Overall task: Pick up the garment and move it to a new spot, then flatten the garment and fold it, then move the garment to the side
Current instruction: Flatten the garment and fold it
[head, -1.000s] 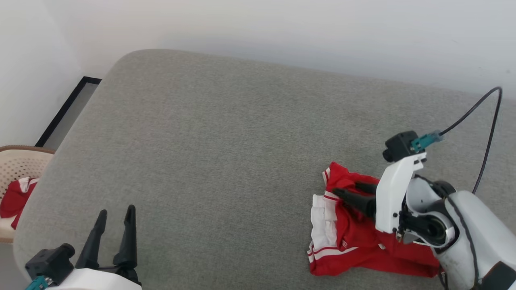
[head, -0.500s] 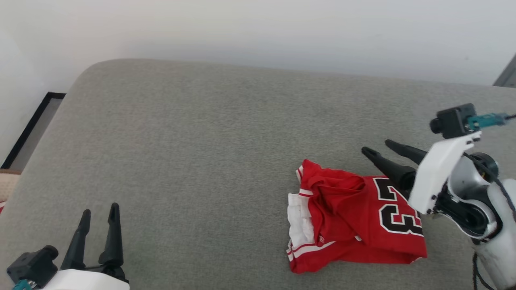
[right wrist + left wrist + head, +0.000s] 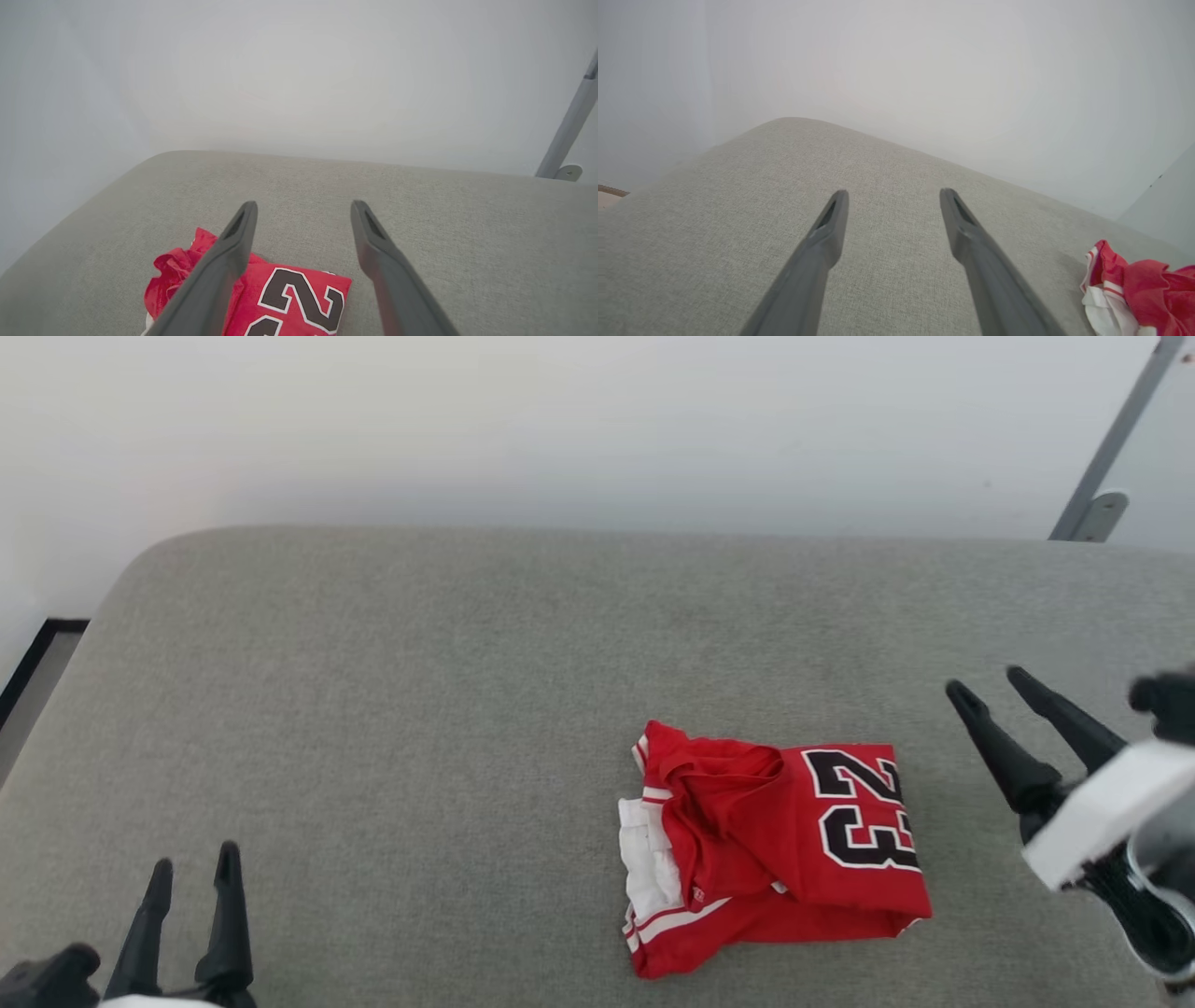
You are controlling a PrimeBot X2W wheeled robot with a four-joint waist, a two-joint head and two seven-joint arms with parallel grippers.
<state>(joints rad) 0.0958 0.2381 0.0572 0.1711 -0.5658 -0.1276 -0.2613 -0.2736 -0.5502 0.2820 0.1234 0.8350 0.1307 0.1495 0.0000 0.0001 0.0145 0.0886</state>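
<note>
Where it lies folded on the grey cushion, the garment touches neither gripper.
It is a red bundle, dark 23 uppermost, white sleeve at its left edge, right of the cushion's middle. The left gripper is at the near left, jaws apart, holding nothing; the right gripper is near the garment's right side, jaws apart too.

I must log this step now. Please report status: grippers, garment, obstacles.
Left gripper open, empty. Right gripper open, empty, apart from garment. Garment folded, lying on grey cushion. No obstacle near it.
</note>
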